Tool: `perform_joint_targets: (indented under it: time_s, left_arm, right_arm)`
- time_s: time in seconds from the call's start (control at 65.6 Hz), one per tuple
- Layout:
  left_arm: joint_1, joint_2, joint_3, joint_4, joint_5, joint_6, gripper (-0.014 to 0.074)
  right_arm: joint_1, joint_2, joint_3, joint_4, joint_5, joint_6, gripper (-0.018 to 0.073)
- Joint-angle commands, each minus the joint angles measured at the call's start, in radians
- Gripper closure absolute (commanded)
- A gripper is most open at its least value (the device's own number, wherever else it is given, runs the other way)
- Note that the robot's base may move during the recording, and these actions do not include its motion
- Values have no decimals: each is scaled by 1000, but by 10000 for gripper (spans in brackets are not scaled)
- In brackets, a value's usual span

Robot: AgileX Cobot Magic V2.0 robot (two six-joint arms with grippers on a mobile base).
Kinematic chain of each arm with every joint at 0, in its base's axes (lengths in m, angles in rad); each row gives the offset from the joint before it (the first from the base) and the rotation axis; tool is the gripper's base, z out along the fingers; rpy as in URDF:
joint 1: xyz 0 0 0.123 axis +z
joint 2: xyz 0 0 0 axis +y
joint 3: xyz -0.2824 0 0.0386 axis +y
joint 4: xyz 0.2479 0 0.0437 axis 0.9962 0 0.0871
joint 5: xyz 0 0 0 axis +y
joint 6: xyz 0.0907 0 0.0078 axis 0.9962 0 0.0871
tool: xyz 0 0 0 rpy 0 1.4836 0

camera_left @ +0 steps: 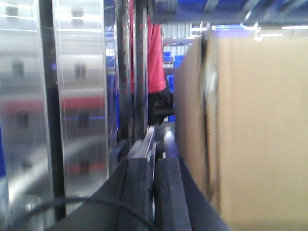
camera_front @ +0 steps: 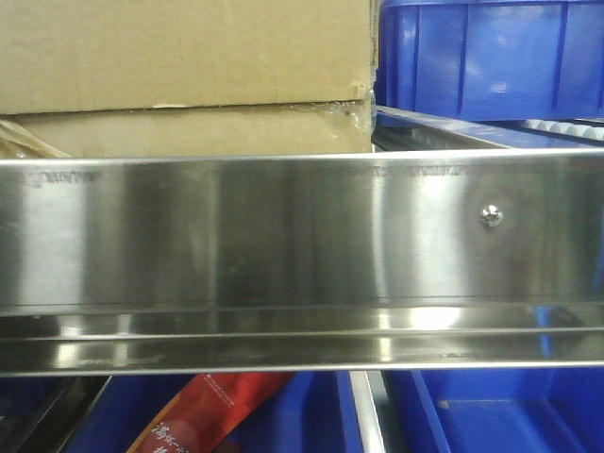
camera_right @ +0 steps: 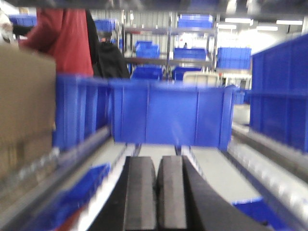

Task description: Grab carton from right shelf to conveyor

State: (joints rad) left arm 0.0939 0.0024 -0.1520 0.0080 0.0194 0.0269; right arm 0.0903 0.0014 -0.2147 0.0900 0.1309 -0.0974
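Lining up a two-arm squeeze: carton (camera_front: 179,75) sits on the right shelf (camera_front: 283,236) behind its steel rail, and I judge it's between my arms. Left claw (camera_left: 153,161) and right claw (camera_right: 156,161) are both closed pad to pad, holding nothing. I'd press flat on opposite side faces, then lift over the rail. Blue bin (camera_right: 168,113) ahead: contents hidden. Lower bin (camera_front: 316,406) holds a red packet (camera_front: 212,411).

Red packet (camera_front: 212,415), white Chinese characters (unreadable, blurred)
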Motion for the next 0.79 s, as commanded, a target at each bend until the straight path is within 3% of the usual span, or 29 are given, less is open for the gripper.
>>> perform_joint_targets:
  time_s: [0.0,0.122,0.229,0.275,0.442,0.519,0.58,0.671,0.778]
  left_arm:
    - [0,24,-149,-8,157,2,582]
    - [0,128,-356,-8,341,2,552]
    - [0,234,-496,-8,405,2,443]
    - [0,284,-549,-8,426,2,370]
    - [-35,394,-654,-8,433,2,119]
    - [-67,415,-691,-8,450,2,57]
    - [-97,433,-735,-8,486,7,59]
    - [-148,472,-796,-8,541,90,60]
    - [-221,537,-861,-8,561,123,60]
  right_arm:
    - [2,22,-113,3,110,-7,634]
    - [2,96,-246,8,187,-7,582]
    - [2,164,-320,28,191,-7,400]
    - [2,196,-344,28,191,-7,279]
    - [2,281,-368,28,175,-7,-8]
    - [2,300,-383,25,140,-10,-1]
    - [2,315,-408,31,141,-10,2]
    - [18,346,-468,82,170,-10,1]
    - [84,420,-555,160,219,-10,1]
